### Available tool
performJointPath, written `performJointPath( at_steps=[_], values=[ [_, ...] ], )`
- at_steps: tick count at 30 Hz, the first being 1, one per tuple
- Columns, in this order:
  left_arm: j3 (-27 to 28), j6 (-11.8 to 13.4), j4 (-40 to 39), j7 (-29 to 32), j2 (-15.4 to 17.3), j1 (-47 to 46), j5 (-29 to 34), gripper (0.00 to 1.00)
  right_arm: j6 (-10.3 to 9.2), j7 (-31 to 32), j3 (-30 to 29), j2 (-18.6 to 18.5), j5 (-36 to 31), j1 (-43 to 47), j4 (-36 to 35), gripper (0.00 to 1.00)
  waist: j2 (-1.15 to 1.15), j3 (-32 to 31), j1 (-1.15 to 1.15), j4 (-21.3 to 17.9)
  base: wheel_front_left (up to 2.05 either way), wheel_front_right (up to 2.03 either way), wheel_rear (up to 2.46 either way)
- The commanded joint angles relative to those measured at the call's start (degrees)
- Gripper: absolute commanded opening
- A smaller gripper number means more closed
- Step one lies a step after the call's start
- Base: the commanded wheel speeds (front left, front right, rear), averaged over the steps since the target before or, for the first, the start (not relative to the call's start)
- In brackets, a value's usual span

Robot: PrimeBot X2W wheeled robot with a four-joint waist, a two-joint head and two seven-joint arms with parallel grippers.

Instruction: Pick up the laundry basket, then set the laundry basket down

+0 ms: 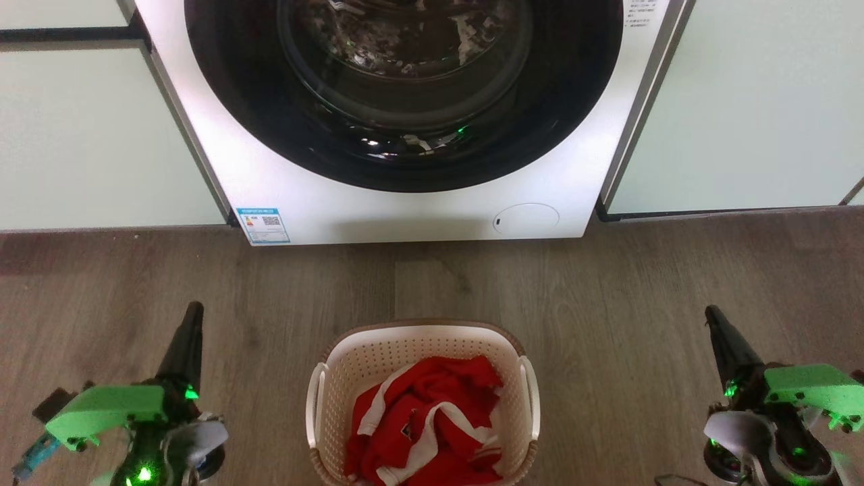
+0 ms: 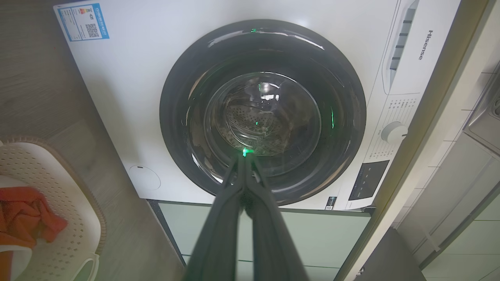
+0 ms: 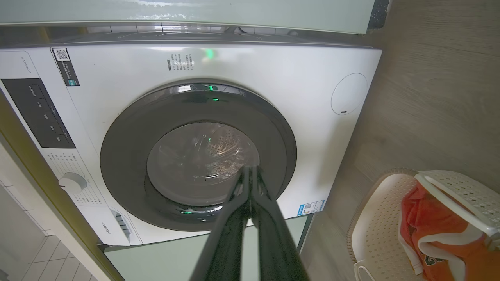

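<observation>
The laundry basket (image 1: 378, 364) stands on the wooden floor at the bottom centre of the head view, cream-white and perforated, with a brown rim and white side handles. Red and white clothing (image 1: 432, 418) lies inside it. My left gripper (image 1: 192, 314) hangs well to the basket's left, fingers together and holding nothing. My right gripper (image 1: 712, 316) hangs well to its right, likewise shut and empty. In the left wrist view the basket (image 2: 58, 187) sits at the left edge beside the closed gripper (image 2: 245, 156). In the right wrist view the basket (image 3: 375, 230) lies at lower right of the closed gripper (image 3: 250, 169).
A white front-loading washing machine (image 1: 304, 196) with a dark round door stands directly behind the basket, between pale green cabinet fronts (image 1: 742, 108). A strip of wooden floor (image 1: 432, 283) separates basket and machine.
</observation>
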Motion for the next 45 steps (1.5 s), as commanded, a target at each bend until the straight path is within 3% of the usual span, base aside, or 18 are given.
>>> performJointPath(
  at_steps=[1, 45],
  values=[
    [2.0, -0.4, -1.7, 0.4, 0.2, -3.4, 0.3, 0.0, 0.26, 0.6, 1.0, -0.5, -0.3, -2.8, -1.8, 0.0, 0.0, 0.0, 0.0, 0.0, 0.0, 0.0, 0.0],
    [2.2, -0.4, -1.7, 0.5, 0.1, -3.4, 0.5, 0.0, 0.26, 0.8, 0.8, -0.4, -0.5, -2.8, -1.8, 0.0, 0.0, 0.0, 0.0, 0.0, 0.0, 0.0, 0.0]
  ],
)
